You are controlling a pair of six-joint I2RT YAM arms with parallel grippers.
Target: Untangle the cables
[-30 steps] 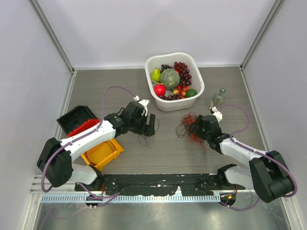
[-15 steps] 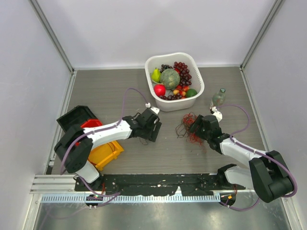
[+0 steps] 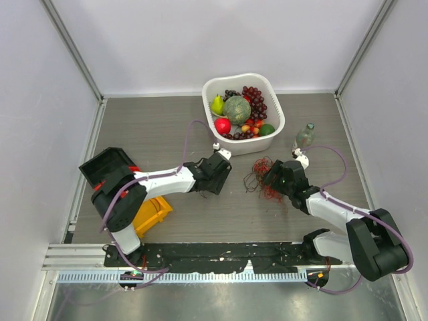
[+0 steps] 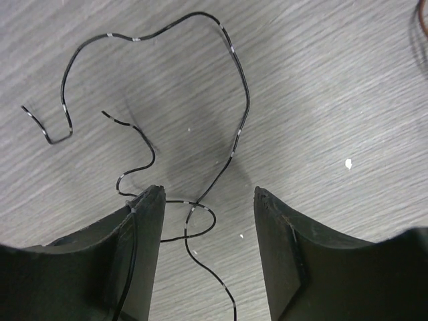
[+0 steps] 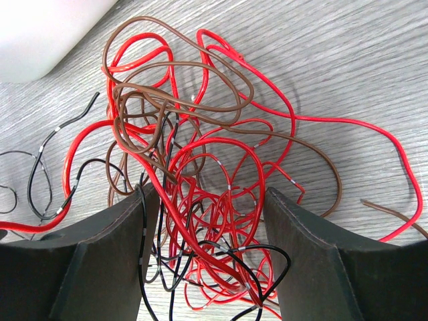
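Observation:
The cables are a tangle of red, brown and black thin wires (image 3: 259,175) on the table right of centre, below the white basin. In the right wrist view the tangle (image 5: 200,167) lies between and beyond the spread fingers of my right gripper (image 5: 207,194), which is open around it. The right gripper (image 3: 271,178) sits at the tangle's right side. A separate thin black wire (image 4: 246,100) lies curled on the table. My left gripper (image 4: 207,192) is open low over it, with one loop between the fingers. The left gripper (image 3: 217,175) is left of the tangle.
A white basin (image 3: 274,93) full of fruit stands at the back centre; its corner shows in the right wrist view (image 5: 40,27). A small bottle (image 3: 304,136) stands to its right. Black (image 3: 105,166) and yellow (image 3: 152,210) bins sit at the left.
My left arm has stretched to the right, bringing its gripper closer to the tangle and over the black wire. The right arm and the tangle have not moved.

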